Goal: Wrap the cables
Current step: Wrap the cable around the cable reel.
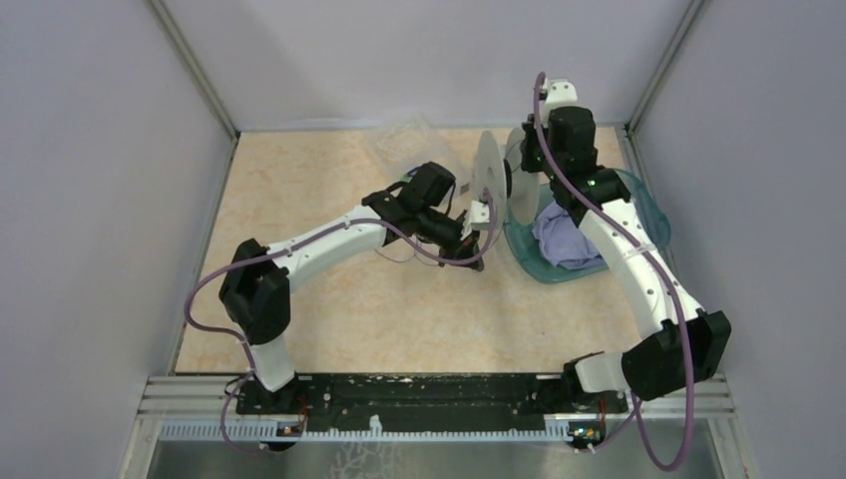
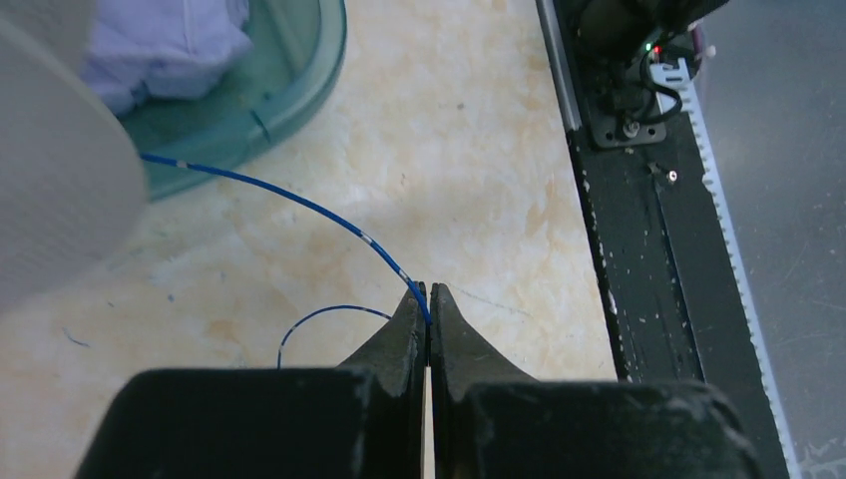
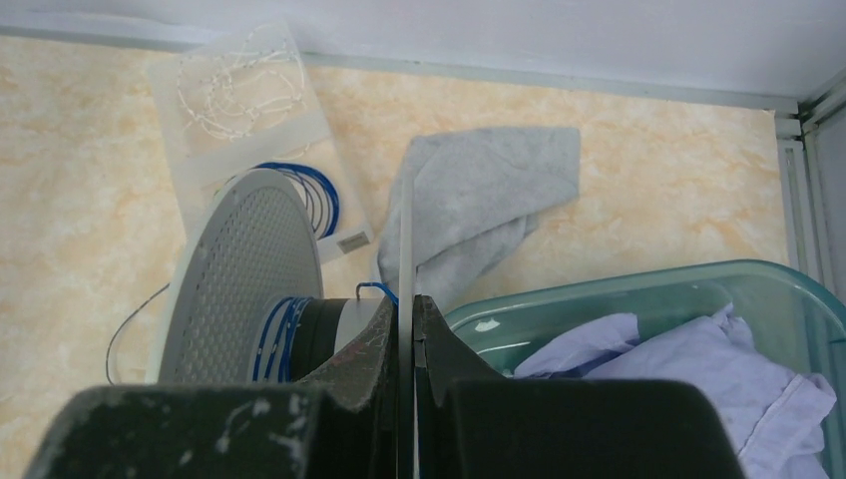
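Note:
A pale grey spool (image 1: 487, 172) is held up above the table, and its perforated flange (image 3: 244, 269) and core carry a few turns of thin blue wire (image 3: 269, 334). My right gripper (image 3: 407, 299) is shut on the spool's other flange, seen edge-on. My left gripper (image 2: 429, 291) is shut on the blue wire (image 2: 299, 205), which runs in a slack curve from its tips to the spool (image 2: 50, 180). A slack blue loop hangs from the left fingers. A very thin dark grey cable (image 3: 112, 344) lies loose on the table left of the spool, held by neither gripper.
A teal basin (image 1: 638, 205) with lilac cloth sits right of the spool, under my right arm. A grey cloth (image 3: 479, 190) lies behind the spool. A clear bag (image 3: 249, 120) with white cord and a blue coil lies at the back. The black front rail (image 2: 638, 249) runs close by.

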### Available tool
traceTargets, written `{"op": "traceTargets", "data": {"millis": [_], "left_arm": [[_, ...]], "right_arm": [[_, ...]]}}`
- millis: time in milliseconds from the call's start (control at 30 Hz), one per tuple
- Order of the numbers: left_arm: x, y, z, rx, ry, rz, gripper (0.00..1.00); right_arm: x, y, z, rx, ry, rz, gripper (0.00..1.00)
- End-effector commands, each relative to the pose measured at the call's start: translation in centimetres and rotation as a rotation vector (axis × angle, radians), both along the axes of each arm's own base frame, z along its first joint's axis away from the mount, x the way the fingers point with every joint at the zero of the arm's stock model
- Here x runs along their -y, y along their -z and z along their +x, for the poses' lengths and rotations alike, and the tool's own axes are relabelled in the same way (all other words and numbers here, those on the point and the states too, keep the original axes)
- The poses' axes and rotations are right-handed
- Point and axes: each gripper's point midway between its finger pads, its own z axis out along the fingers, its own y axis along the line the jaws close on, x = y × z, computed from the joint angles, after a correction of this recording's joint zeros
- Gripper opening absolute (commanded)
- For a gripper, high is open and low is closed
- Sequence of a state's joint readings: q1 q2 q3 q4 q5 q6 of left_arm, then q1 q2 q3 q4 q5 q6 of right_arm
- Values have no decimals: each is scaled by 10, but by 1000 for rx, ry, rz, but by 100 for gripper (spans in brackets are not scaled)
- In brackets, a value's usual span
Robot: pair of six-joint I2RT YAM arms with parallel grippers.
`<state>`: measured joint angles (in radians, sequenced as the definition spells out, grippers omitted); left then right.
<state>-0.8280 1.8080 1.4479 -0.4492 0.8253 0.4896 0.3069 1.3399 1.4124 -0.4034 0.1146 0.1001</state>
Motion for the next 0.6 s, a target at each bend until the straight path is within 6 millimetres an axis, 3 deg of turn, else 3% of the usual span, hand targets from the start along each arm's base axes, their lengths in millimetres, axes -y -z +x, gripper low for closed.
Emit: {"op": "traceTargets", "data": {"millis": [0,167,333,567], "left_arm": [[10,-56,2,75,8,-78,0],[24,-90,18,79,-58,-118,0],[23,-102,40,97,-170,-100,0],[5,-115,71,112,-282,-108,0]], "right_arm": [[-1,-41,9,176,32,12,0],[-16,-22,2,165,-13,-33,0],[-23,-6,-7,159,-70,-66,0],[-32,7,-24,169,-184,-102,0]]}}
